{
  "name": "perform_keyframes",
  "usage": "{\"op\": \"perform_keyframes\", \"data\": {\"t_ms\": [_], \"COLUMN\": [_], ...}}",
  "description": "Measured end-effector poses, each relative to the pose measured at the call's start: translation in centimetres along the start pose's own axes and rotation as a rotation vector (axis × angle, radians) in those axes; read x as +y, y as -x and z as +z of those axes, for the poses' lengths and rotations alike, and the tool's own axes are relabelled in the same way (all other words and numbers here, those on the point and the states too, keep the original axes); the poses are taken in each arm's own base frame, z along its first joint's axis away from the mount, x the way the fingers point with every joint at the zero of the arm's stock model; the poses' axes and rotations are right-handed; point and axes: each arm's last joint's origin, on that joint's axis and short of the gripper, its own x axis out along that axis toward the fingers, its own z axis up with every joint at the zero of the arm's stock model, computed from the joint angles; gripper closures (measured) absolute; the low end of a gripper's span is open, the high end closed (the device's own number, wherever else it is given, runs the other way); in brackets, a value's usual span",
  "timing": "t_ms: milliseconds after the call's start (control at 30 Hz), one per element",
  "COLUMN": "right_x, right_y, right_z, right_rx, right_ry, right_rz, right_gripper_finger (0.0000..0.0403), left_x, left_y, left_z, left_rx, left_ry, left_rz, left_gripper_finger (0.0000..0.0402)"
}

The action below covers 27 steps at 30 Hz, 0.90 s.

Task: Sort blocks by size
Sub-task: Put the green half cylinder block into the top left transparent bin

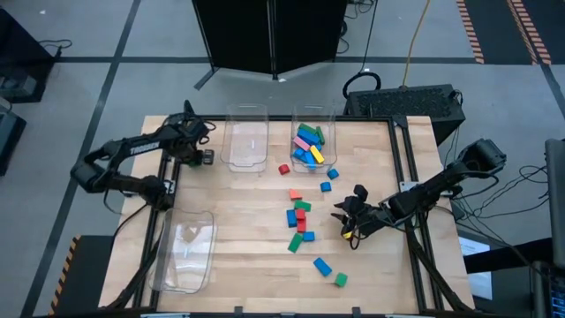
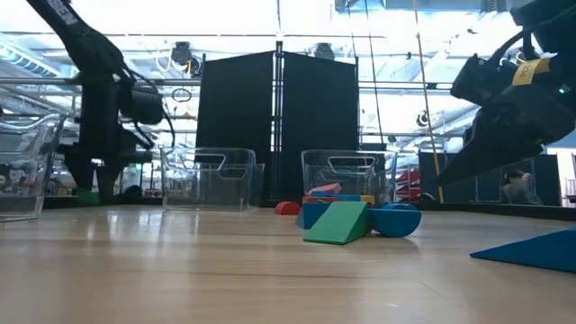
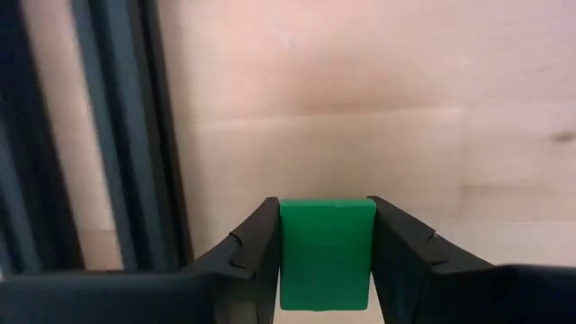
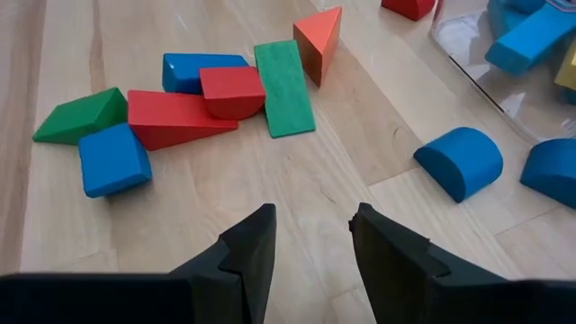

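Note:
My left gripper (image 1: pixel 203 159) is at the table's far left, beside the left of two far clear bins (image 1: pixel 247 141), shut on a green block (image 3: pixel 326 252). My right gripper (image 4: pixel 310 238) is open and empty, low over the table's right half (image 1: pixel 350 221). A loose heap of red, blue and green blocks (image 1: pixel 298 221) lies on the table to its left and shows in the right wrist view (image 4: pixel 193 99). Several blocks lie in the right far bin (image 1: pixel 311 146). My left gripper pinches the green block by two opposite sides (image 3: pixel 286 256) between its two fingers, which point down from above. The block sits just over the tabletop in the low view (image 2: pixel 87 195); whether it touches the wood I cannot tell.
A third clear bin (image 1: pixel 185 252) lies at the near left. Single blocks lie scattered: a red one (image 1: pixel 283 169), two blue rounded ones (image 1: pixel 329 180), and a blue (image 1: pixel 322 266) and a green one (image 1: pixel 341 279) near the front. A dark frame rail (image 3: pixel 117 135) runs beside my left gripper.

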Motion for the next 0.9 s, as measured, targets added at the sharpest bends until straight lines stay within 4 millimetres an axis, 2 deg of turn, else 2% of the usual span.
{"op": "perform_keyframes", "data": {"t_ms": [267,400,733,900], "right_x": [0.0,-0.1,-0.4,-0.4], "right_y": [-0.4,-0.9,-1.3,-1.3], "right_z": [-0.4,-0.6,-0.7,-0.7], "right_rx": [0.017,0.025,0.033,0.032], "right_ry": [0.007,0.007,-0.019,-0.019], "right_rz": [-0.02,-0.038,-0.06,-0.06], "right_gripper_finger": [0.0261,0.0261,0.0261,0.0261], "left_x": [0.7,0.2,-2.5,-4.1], "left_y": [3.4,5.8,12.5,14.8], "left_z": [-1.6,-2.1,-1.5,-0.7], "left_rx": [-0.1,-0.167,-0.363,-0.418], "left_ry": [-0.004,-0.049,-0.218,-0.289], "left_rz": [-0.09,-0.191,-0.388,-0.413], "left_gripper_finger": [0.0276,0.0276,0.0276,0.0276]}}
